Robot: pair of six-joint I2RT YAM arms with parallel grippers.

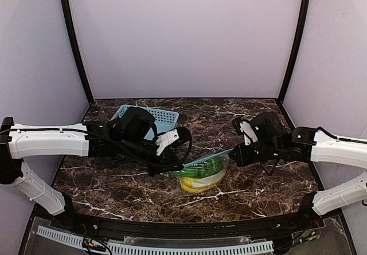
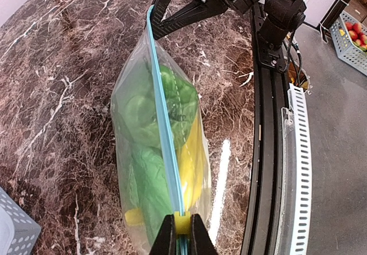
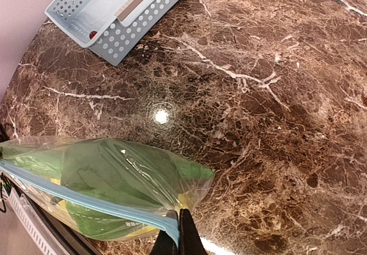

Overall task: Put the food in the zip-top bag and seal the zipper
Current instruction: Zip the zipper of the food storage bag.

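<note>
Two pairs of jaws tight on opposite ends of one zipper; one zip-top bag with one banana inside.

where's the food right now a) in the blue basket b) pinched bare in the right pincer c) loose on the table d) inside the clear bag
d: the green pieces and yellow banana show through the clear bag, which the left pincer and right pincer pinch at opposite ends of its blue zipper.
</note>
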